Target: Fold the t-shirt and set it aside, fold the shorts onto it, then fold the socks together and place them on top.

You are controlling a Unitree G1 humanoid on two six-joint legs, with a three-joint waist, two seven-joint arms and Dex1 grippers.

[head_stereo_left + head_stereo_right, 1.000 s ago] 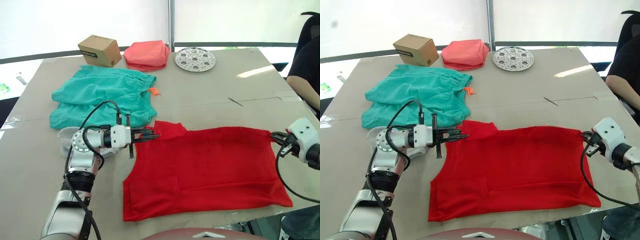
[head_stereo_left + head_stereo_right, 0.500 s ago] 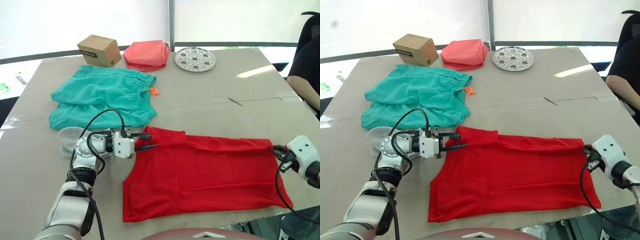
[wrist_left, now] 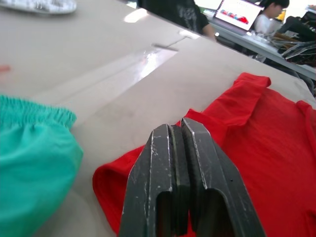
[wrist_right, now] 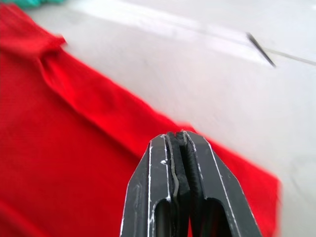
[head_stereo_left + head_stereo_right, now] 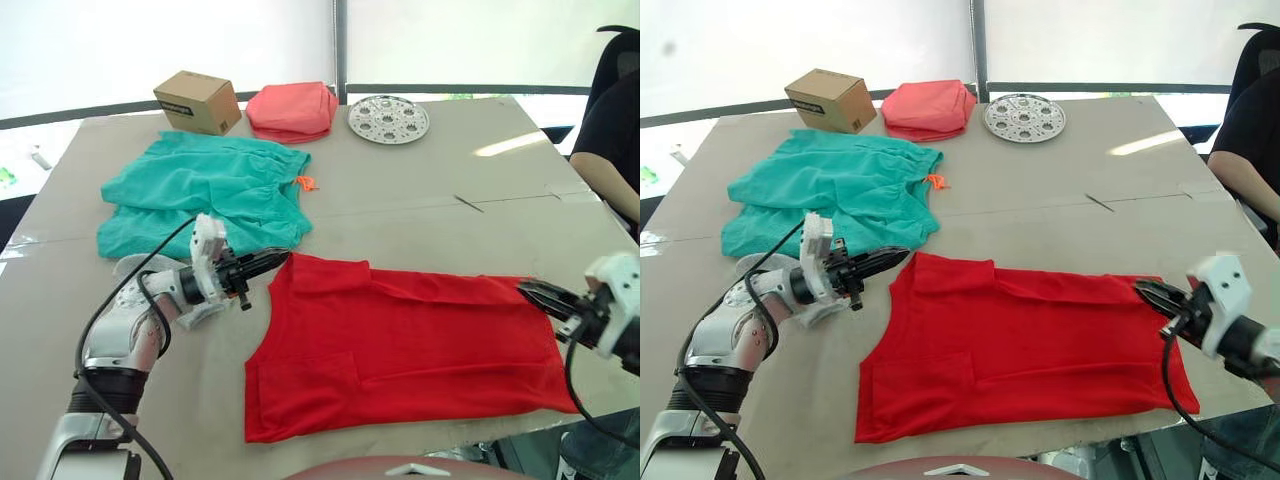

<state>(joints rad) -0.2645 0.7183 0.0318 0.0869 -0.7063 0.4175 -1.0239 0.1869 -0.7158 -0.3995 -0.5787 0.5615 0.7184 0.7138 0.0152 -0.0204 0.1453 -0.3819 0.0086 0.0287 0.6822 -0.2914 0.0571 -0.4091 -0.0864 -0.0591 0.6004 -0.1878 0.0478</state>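
A big tan tabletop [image 5: 400,215] holds clothes.
The red t-shirt [image 5: 420,350] lies near the front, its far edge folded over. Both end effectors, left [image 5: 268,260] and right [image 5: 532,292], are pinched shut at its far corners, holding nothing. A push could bunch it.

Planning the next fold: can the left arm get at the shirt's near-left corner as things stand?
Probably yes. The left gripper sits shut at the t-shirt's top-left edge, and nothing lies on the bare table between it and that corner.
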